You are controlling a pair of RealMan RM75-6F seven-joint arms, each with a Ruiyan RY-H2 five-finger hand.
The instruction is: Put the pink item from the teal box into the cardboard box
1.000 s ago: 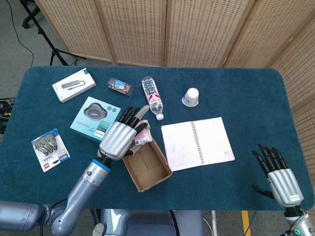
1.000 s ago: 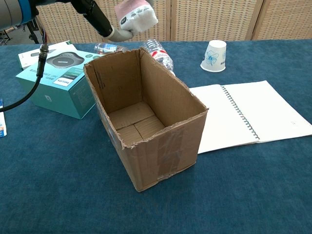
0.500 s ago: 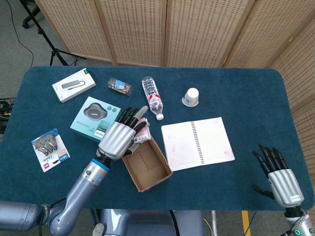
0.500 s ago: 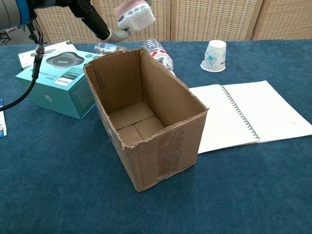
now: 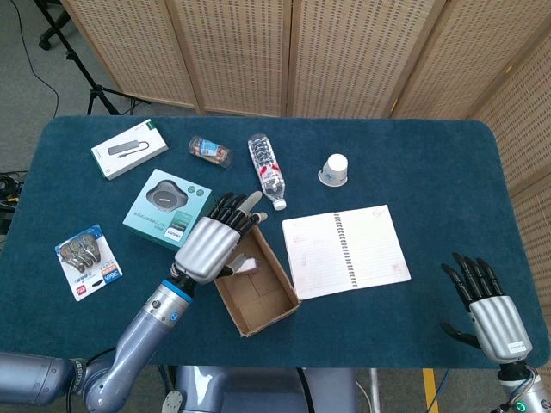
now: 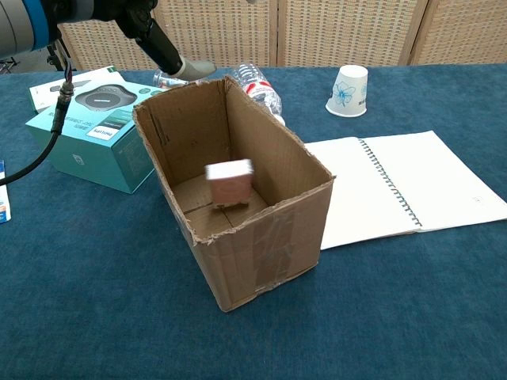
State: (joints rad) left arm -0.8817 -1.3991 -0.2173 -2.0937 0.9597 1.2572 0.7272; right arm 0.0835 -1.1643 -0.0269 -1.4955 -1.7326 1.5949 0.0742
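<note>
Pink-and-white packet (image 6: 230, 180) blurred, inside the open brown cardboard box (image 6: 261, 237), apart from the left hand (image 6: 186, 67) above the back rim. Teal carton (image 6: 83, 131) sits left, white spiral notebook (image 6: 404, 186) right, paper cup (image 6: 348, 89) behind.

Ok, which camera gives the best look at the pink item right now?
The chest view: the pink item shows blurred but unobstructed inside the open cardboard box. In the head view only a pale sliver peeks out beside the left hand.

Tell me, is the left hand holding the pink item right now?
No, the pink item is inside the cardboard box, apart from the left hand.
</note>
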